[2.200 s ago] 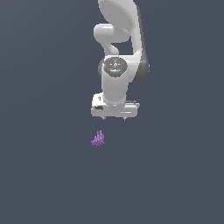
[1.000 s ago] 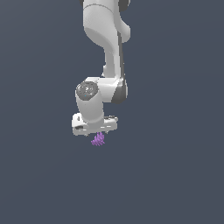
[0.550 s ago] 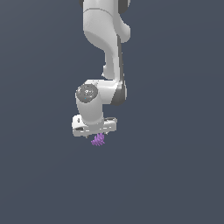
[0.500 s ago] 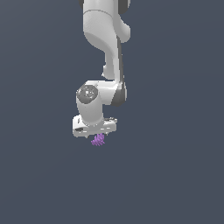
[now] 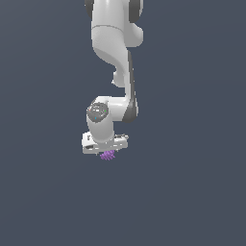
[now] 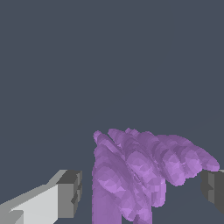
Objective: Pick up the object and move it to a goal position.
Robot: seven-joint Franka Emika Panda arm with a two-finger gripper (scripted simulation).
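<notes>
The object is a tiny purple spiky clump lying on the dark grey floor, partly hidden under the white hand in the exterior view. My gripper is right down over it. In the wrist view the object fills the space between the two fingers. One grey-padded finger stands a small gap away from it. The other pad sits at the clump's far tip. The jaws are open around the object, not closed on it.
The white arm comes down from the upper part of the exterior view. The floor is plain dark grey all around, with nothing else showing on it.
The arm first moved toward the exterior view's left and down onto the object. Over the last second the hand sank a little lower around it. The object has not moved.
</notes>
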